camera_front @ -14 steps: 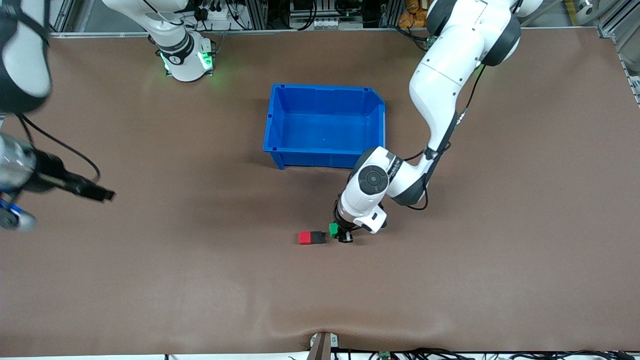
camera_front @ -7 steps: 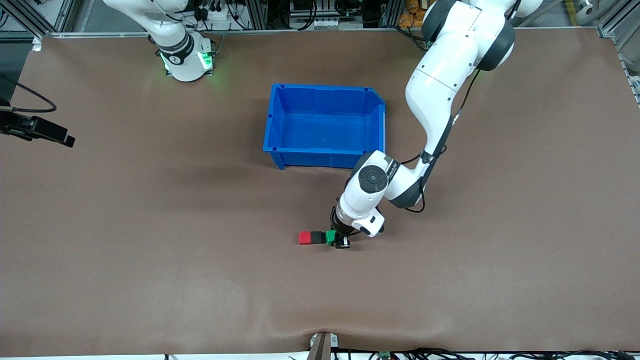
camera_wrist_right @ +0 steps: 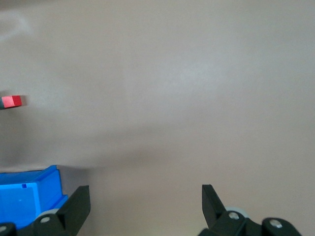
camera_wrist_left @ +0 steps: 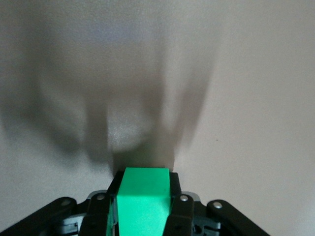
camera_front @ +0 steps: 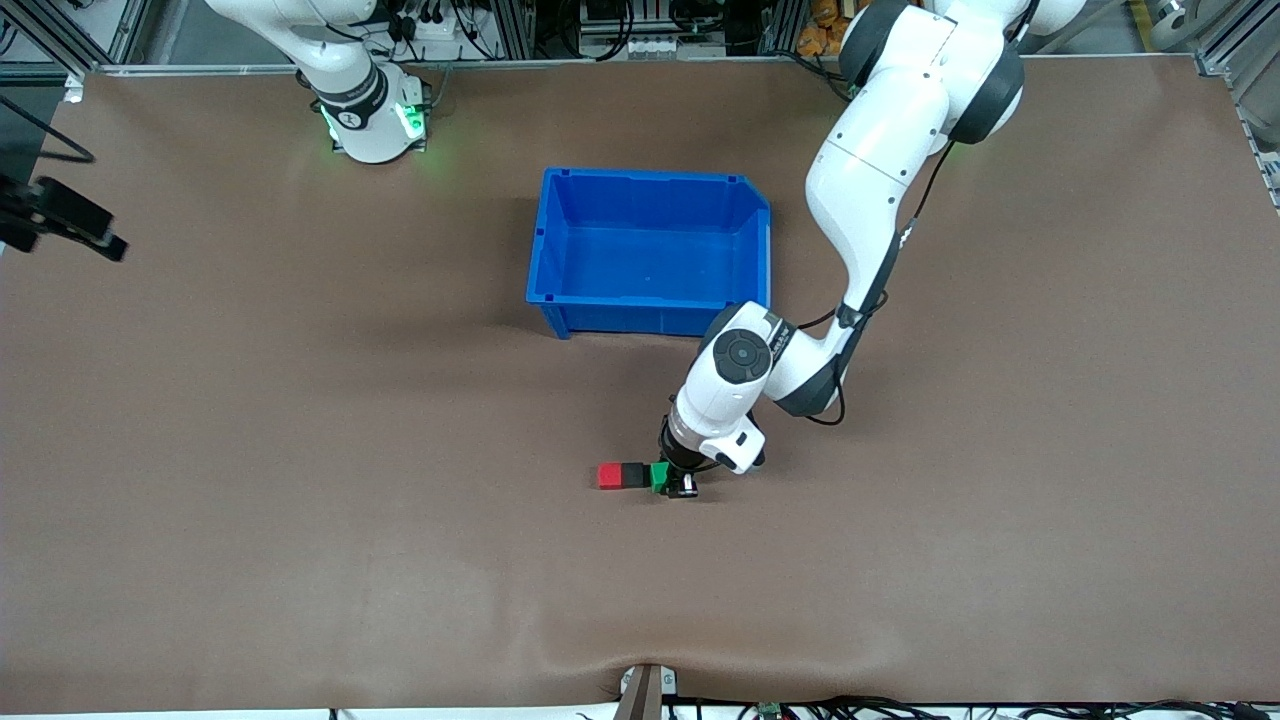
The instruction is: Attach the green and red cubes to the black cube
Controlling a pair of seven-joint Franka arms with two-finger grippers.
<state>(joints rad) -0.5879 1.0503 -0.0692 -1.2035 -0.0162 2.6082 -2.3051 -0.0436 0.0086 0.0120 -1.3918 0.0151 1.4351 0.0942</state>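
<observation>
The red cube [camera_front: 609, 476] and the black cube [camera_front: 634, 474] sit joined on the brown table, nearer the front camera than the blue bin. My left gripper [camera_front: 670, 480] is shut on the green cube [camera_front: 659, 477] and holds it low against the black cube's free side, opposite the red cube. In the left wrist view the green cube [camera_wrist_left: 144, 199] fills the gap between the fingers [camera_wrist_left: 179, 209]; the black cube is hidden there. My right gripper [camera_front: 62, 218] is open and empty at the right arm's end of the table. The right wrist view shows its gripper [camera_wrist_right: 145, 192] and the red cube [camera_wrist_right: 12, 102].
An empty blue bin [camera_front: 548, 245] stands mid-table, toward the robots' bases; a corner of the bin shows in the right wrist view [camera_wrist_right: 27, 196]. The left arm's wrist hangs beside the bin's corner.
My left gripper has moved the green cube from a small gap to against the black cube. The right arm has swung up and away toward the table's edge.
</observation>
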